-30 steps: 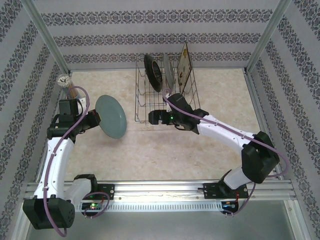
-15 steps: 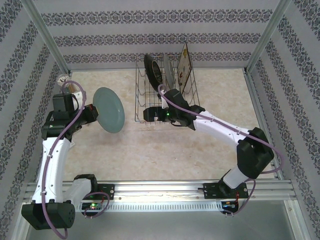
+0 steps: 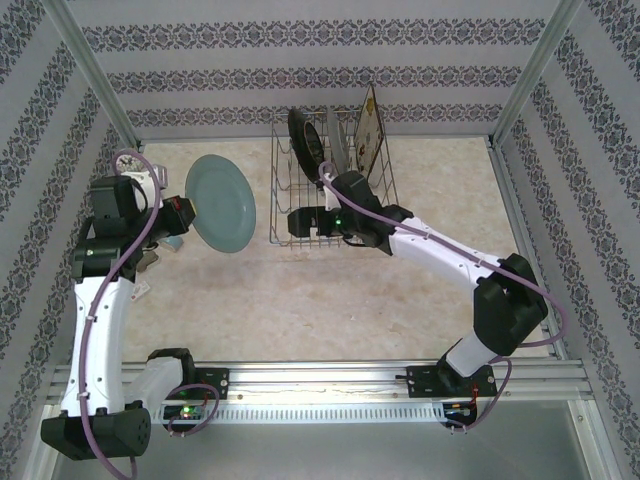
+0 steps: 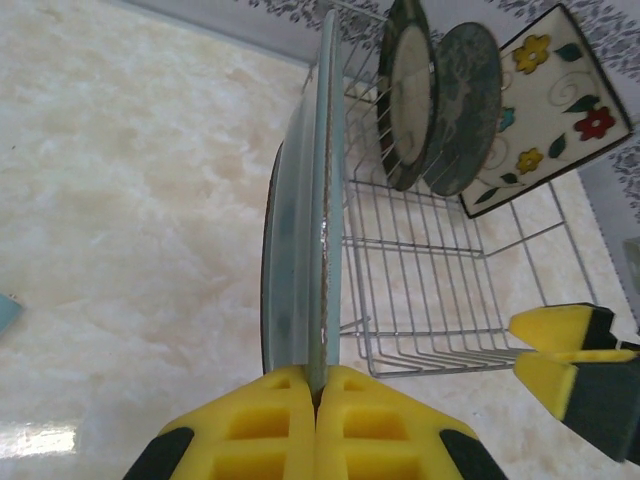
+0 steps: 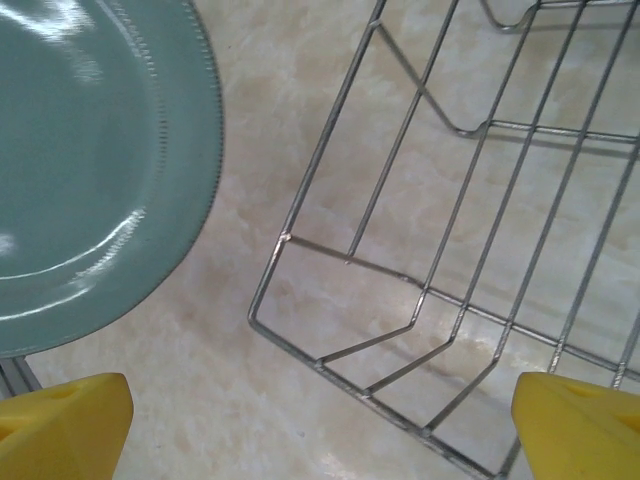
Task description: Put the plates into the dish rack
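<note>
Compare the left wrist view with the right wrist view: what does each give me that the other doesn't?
Left wrist: the left gripper, jaws shut on the rim of the light-blue plate, seen edge-on, plus the dark-rimmed plate, grey plate and square floral plate standing upright at the far end of the dish rack. Right wrist: that plate's glossy face and the rack's bare near corner, close up. Both: the light-blue plate, the rack, and the right gripper, jaws open.

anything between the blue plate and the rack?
Nothing, just bare tabletop between the blue plate and the rack; the top and right wrist views both show it.
</note>
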